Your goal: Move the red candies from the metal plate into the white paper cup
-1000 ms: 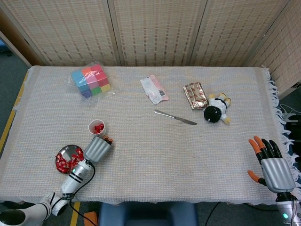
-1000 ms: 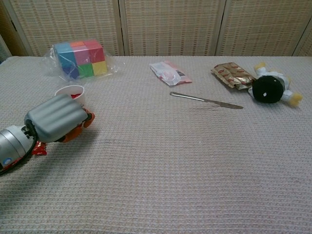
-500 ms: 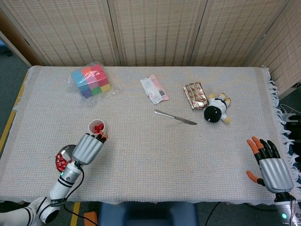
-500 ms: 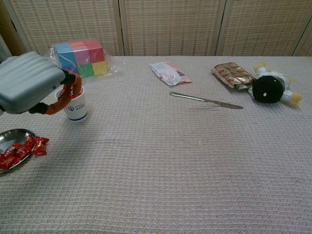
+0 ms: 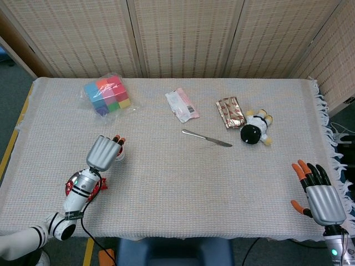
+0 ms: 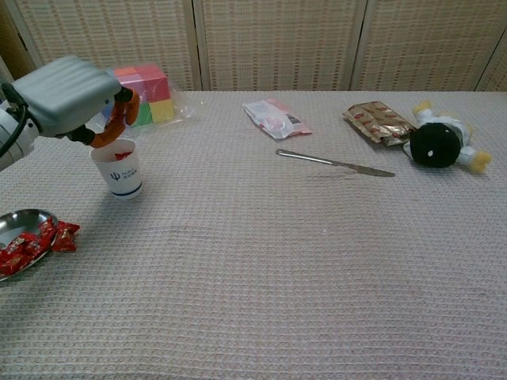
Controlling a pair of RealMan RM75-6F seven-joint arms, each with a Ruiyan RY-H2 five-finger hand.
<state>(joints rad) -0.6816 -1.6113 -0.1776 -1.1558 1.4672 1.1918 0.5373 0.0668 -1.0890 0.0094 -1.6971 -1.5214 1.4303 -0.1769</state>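
Note:
A white paper cup (image 6: 117,168) stands at the table's front left with red candies showing at its rim. My left hand (image 6: 74,98) hovers just above it, fingers curled down toward the opening; I see no candy between them. In the head view the left hand (image 5: 104,151) covers most of the cup (image 5: 120,157). The metal plate (image 6: 24,214) lies nearer the front edge, with several red candies (image 6: 36,240) on it and spilling over its rim. My right hand (image 5: 317,195) hangs at the front right corner, fingers spread, holding nothing.
A bag of coloured blocks (image 5: 107,94) sits at the back left. Across the middle and back right lie a pink packet (image 5: 182,105), a metal knife (image 5: 206,138), a shiny brown wrapper (image 5: 231,112) and a black plush toy (image 5: 255,128).
My left hand rose from low beside the plate and moved back to hover over the cup. The right hand has barely shifted.

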